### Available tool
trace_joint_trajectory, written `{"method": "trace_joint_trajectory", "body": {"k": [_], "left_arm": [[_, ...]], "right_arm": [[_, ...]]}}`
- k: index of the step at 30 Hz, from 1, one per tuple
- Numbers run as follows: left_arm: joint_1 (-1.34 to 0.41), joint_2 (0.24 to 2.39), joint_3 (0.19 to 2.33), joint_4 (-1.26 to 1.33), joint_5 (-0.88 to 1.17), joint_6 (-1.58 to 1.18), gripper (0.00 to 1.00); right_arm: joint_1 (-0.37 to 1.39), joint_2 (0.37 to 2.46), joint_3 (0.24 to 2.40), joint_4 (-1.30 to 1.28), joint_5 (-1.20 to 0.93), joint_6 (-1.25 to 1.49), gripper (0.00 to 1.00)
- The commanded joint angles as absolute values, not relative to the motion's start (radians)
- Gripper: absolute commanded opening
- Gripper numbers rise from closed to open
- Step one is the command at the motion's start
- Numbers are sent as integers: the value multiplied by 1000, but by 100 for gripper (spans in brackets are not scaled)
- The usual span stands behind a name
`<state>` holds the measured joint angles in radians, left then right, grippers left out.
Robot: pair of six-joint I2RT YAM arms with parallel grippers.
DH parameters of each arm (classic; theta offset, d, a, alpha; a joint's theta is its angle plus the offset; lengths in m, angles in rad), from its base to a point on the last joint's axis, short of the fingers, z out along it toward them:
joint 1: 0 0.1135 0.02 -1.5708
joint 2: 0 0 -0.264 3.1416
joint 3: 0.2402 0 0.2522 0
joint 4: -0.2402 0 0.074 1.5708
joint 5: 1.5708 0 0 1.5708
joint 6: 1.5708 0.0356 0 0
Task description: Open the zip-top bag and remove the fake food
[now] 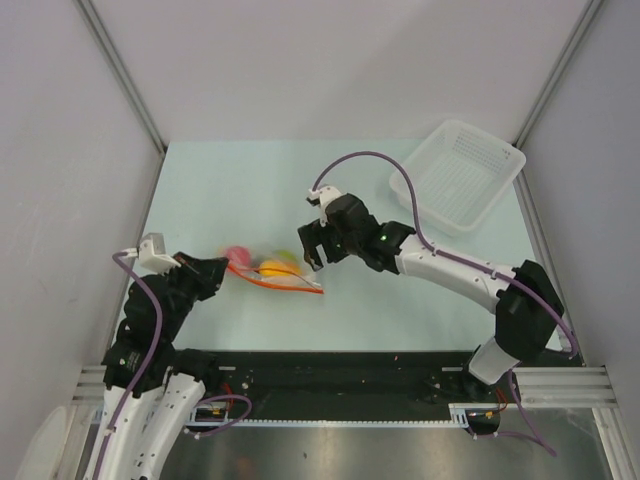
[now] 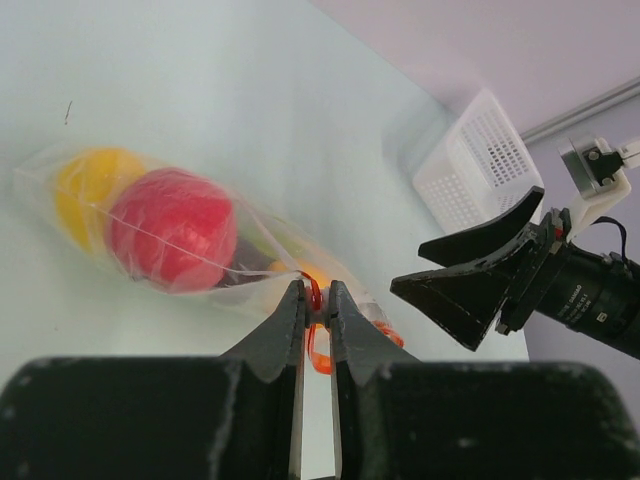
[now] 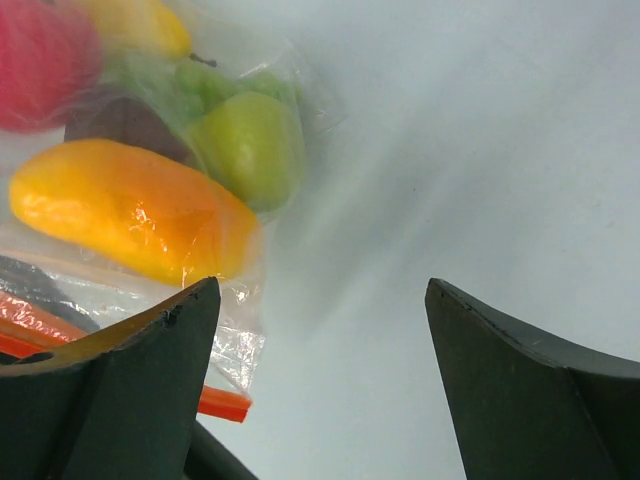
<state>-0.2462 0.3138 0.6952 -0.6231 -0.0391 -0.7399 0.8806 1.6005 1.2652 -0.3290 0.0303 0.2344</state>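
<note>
You're pinching the zip-top bag (image 1: pixel 272 270) by its orange zip strip (image 2: pixel 318 352), left gripper (image 2: pixel 315 292) jaws narrow. Right gripper (image 3: pixel 322 295) is hanging wide, holding nothing, beside the mouth. Bag is lying mid-table (image 1: pixel 230 180). The film is looking soft, light and slippery around the fake food (image 2: pixel 170 228), so the opposite strip lip is probably the firmest hold.

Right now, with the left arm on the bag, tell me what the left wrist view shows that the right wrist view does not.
Only the left wrist view: the white basket and the left fingers pinched shut on the zip strip. Only the right wrist view: the green fruit, plus a full look at the orange-yellow oval fruit. Both: the zip-top bag, its orange-red strip, the red apple, and the right fingers standing wide apart, holding nothing.
</note>
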Motion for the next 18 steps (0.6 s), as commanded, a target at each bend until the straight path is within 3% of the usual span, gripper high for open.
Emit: {"method": "trace_joint_trajectory", "body": {"k": [1,5,10,15,18], "left_arm": [[-241,321,747,-607,-9,-715,0],[-241,324,752,-615,-9,-713,0],[-241,330,761,-617,-9,-710,0],[-241,334,764,-621,18,-713,0],[-241,333,767,-626,21,-716,0]], "right_arm": [[937,1520,1319,-341,123,84,89],[1040,1482,1290,-269,51,3,94],[1095,1532,1322,-244,84,11,93],[1106,1609,1373,-252,146,-21,85],[1106,1644,1397,-255,167,-34,72]]}}
